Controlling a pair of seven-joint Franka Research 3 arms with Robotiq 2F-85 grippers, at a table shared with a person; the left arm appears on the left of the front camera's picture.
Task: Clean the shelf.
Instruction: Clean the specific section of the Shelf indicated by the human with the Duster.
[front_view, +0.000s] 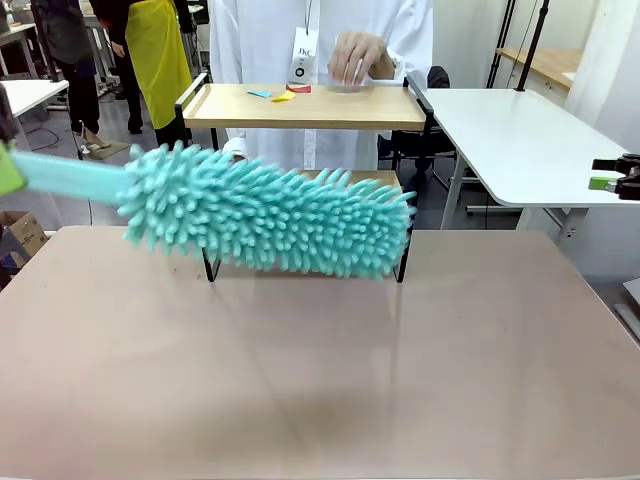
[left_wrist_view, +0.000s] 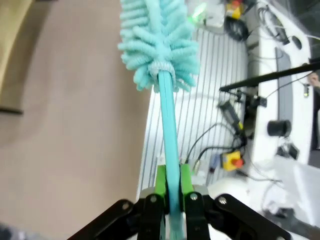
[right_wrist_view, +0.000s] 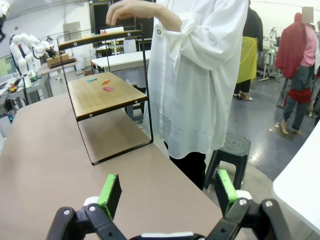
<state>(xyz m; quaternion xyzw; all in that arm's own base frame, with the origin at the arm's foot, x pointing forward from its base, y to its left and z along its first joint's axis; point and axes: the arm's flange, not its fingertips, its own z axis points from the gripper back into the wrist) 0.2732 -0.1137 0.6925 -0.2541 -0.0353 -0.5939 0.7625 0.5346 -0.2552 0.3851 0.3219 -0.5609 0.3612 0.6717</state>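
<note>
Free path: bare table (right_wrist_view: 45, 150) ahead of the spread right pincer (right_wrist_view: 165, 192), up to the shelf (right_wrist_view: 115, 100). Obstacles: a person (right_wrist_view: 200, 75) just right of that path, one hand (right_wrist_view: 132, 10) over the top board; the duster (front_view: 270, 215), clamped in the left pincer (left_wrist_view: 172, 177), screening the lower tier's front.

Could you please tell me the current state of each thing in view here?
shelf: upright on the table, top board not yet cleaned.
paper scraps: loose on the shelf's top board.
duster: held off the table, head in front of the shelf's lower tier, motion-blurred.
left gripper: shut on the duster's handle.
right gripper: open, empty.
person's hand: raised above the top board's far edge.
</note>
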